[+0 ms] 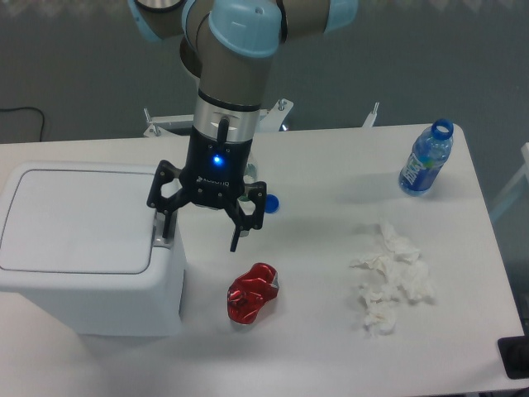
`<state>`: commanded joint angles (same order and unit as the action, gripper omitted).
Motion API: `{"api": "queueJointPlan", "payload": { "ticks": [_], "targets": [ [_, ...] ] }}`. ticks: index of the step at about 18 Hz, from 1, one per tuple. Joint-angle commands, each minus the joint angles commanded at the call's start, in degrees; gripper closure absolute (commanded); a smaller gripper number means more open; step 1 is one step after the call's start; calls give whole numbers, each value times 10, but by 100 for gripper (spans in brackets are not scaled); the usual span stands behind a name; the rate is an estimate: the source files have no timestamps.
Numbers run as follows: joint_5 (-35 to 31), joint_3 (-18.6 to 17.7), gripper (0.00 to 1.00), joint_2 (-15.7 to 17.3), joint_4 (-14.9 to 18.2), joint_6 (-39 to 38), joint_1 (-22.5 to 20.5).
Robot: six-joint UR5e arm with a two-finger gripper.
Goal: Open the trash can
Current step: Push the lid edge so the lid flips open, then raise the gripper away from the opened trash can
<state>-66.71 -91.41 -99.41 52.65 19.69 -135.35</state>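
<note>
The bin (83, 248) sits at the left end of the table (331, 165), lid flat and shut. The gripper (201, 231) hangs over the bin's right edge with its fingers spread wide and nothing between them. One finger (164, 225) points down at the grey tab (159, 240) by the lid; the other hangs past the bin's side, above a crushed red can (252, 293). Crumpled tissues (390, 277) and a bottle (426, 159) lie farther right.
</note>
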Motion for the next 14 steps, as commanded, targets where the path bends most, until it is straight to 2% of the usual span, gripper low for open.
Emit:
{"api": "queueJointPlan", "payload": {
  "ticks": [7, 12, 14],
  "targets": [
    [9, 2, 0, 7, 1, -5, -3],
    [37, 6, 0, 38, 6, -5, -40],
    [42, 15, 0, 40, 6, 4, -60]
  ]
}}
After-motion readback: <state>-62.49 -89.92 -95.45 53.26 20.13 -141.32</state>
